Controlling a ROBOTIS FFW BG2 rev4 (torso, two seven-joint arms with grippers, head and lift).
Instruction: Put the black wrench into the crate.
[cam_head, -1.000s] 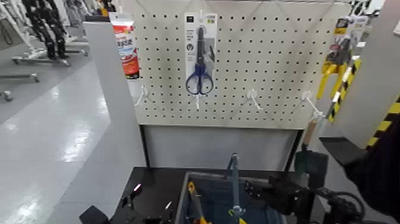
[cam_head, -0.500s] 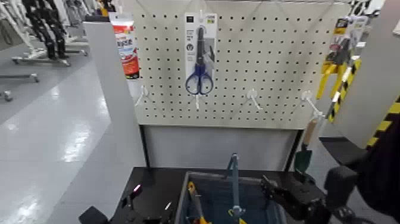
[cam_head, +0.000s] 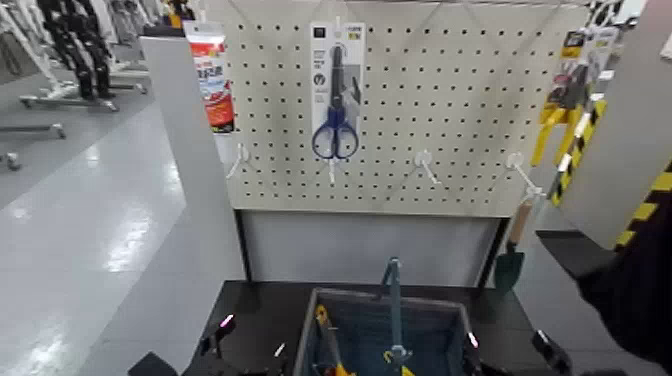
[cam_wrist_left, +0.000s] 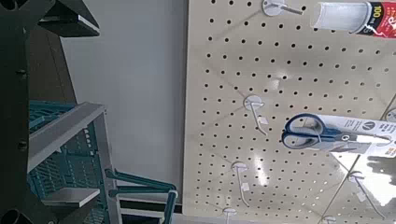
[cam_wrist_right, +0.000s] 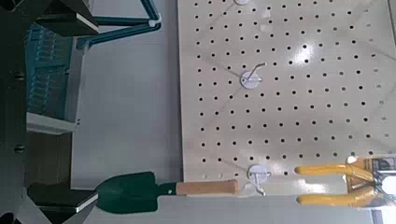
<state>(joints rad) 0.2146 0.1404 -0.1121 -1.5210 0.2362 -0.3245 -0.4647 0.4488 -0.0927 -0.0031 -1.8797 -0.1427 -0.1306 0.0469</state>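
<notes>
The black wrench does not show in any view. The crate (cam_head: 345, 325) stands at the bottom of the head view, its arched handle (cam_head: 392, 300) upright, with a yellow-handled tool (cam_head: 323, 335) lying inside. My right gripper (cam_wrist_right: 93, 110) is open and empty, with the crate (cam_wrist_right: 47, 65) beside it. Only a tip of the right arm (cam_head: 548, 352) shows low at the crate's right. My left gripper (cam_wrist_left: 89, 107) is open and empty next to the crate (cam_wrist_left: 61, 117). The left arm (cam_head: 215, 338) sits low on the left.
A pegboard (cam_head: 450, 110) faces me with a blue-handled scissors pack (cam_head: 335, 90) and bare hooks (cam_head: 425, 165). A glue tube (cam_head: 210, 75) hangs at its left and yellow-handled pliers (cam_head: 565, 100) at its right. A green trowel (cam_head: 512, 255) hangs low right.
My right arm has moved to the right, from over the crate's right edge to nearly out of the head view. The crate and left arm have stayed put.
</notes>
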